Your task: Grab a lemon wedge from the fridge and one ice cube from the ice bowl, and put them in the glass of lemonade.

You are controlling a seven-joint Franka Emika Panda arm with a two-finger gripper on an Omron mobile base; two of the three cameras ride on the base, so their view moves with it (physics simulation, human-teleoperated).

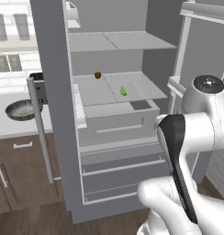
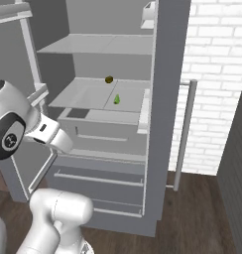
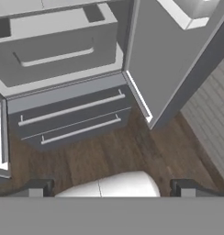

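The fridge [image 1: 54, 92] stands with both doors swung open, pale shelves showing inside. The lemon wedge [image 1: 123, 91], tiny and yellow-green, lies on the middle shelf toward the right; from the other side the wedge [image 2: 116, 99] sits mid-shelf. The ice bowl [image 1: 22, 109], dark-rimmed and speckled inside, rests on the counter left of the fridge. My gripper [image 3: 112, 189] is open and holds nothing, its two tips wide apart, looking down at the fridge's two lower drawers [image 3: 63, 110] and the wooden floor. The glass of lemonade is out of view.
A small dark round item [image 1: 98, 75] lies at the back of the same shelf. The left door's long bar handle [image 1: 40, 128] juts out over brown cabinets [image 1: 17, 170]. The right door [image 2: 167, 99] stands before a white brick wall [image 2: 217, 74].
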